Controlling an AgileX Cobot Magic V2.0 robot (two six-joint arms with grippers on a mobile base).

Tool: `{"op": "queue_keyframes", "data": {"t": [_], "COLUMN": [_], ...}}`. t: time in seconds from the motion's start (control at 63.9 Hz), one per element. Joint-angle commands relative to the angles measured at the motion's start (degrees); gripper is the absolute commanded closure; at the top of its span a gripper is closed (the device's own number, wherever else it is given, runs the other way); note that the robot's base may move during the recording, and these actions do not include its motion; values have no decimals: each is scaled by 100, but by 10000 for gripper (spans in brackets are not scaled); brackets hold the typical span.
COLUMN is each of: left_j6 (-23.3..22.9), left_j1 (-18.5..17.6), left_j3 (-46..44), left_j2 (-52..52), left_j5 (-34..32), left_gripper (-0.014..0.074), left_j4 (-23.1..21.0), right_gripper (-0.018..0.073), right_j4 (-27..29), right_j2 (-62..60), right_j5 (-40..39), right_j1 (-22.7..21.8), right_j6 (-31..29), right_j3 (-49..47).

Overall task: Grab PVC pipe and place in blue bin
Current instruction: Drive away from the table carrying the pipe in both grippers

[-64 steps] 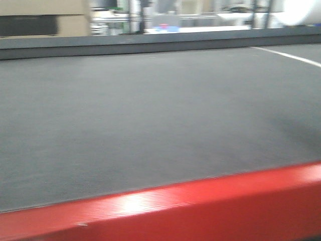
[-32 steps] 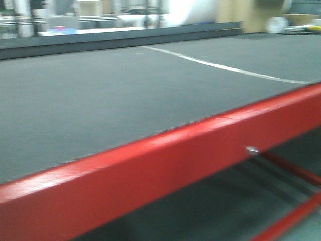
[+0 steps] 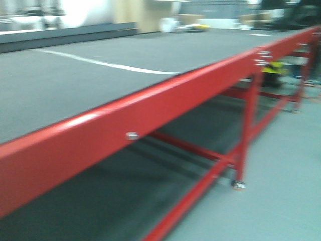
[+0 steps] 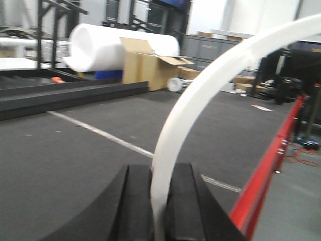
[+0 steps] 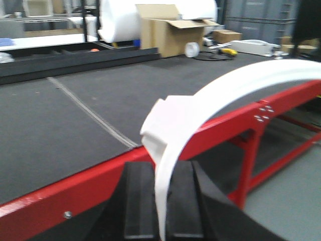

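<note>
In the left wrist view my left gripper (image 4: 159,175) is shut on a white curved PVC pipe (image 4: 200,95), which arches up and to the right above the grey table mat (image 4: 60,150). In the right wrist view my right gripper (image 5: 164,173) is shut on another white curved piece (image 5: 215,103) with a flattened end (image 5: 163,123), held over the table's red edge (image 5: 75,188). Neither gripper shows in the front view. No blue bin is clearly visible.
The long table has a grey mat (image 3: 65,85) with a white line (image 3: 100,64), a red front rail (image 3: 150,113) and red legs (image 3: 246,145). A white foam roll (image 4: 105,47) and an open cardboard box (image 4: 150,65) stand beyond it. Grey floor (image 3: 286,191) lies to the right.
The front view has swung to the right: the red rail now runs diagonally, and the table legs and floor have come into sight.
</note>
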Motion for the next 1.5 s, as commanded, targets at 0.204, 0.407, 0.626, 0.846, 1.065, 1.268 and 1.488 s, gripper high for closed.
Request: {"op": "queue_keyframes", "data": {"t": [0.204,0.407,0.626,0.846,1.065,1.268,1.488], "left_j6": [-21,-21,-21,-21,-21,-21,-21], "left_j1": [32,32,32,32,32,32,32], "left_j3": [-54,-54,-54,-54,-54,-54,-54], "left_j2": [-38,-38,-38,-38,-38,-38,-38], "left_j5": [-180,-180,-180,-180,-180,-180,-180], "left_gripper": [708,708,708,708,708,708,708], "left_j4": [-9,-9,-9,-9,-9,-9,-9], "right_gripper": [720,720,720,720,720,720,720], "right_j4": [-30,-30,-30,-30,-30,-30,-30], "right_j2": [-13,-13,-13,-13,-13,-13,-13], "right_j5": [-170,-170,-170,-170,-170,-170,-170], "right_j1": [11,11,11,11,11,11,11], "right_j6": [-36,-36,-36,-36,-36,-36,-36], "right_j3": [8,8,8,8,8,8,8]}}
